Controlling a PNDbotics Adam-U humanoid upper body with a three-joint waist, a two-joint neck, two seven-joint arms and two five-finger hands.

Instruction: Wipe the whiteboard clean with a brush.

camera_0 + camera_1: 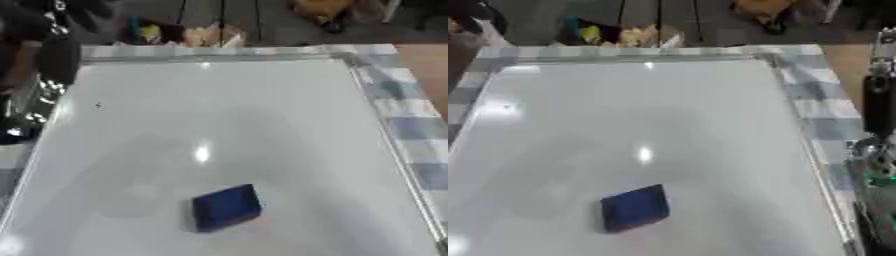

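Your brush lies askew near the whiteboard's near edge, both arms off at the sides, fingers unreadable.

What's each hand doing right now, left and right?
Left hand: partly visible, raised at the left edge.
Right hand: partly visible, raised at the right edge.
Brush lies unheld on whiteboard.

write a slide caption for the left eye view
Blue brush lying untouched on the near part of the whiteboard.

Black left arm, silver joints, black right arm
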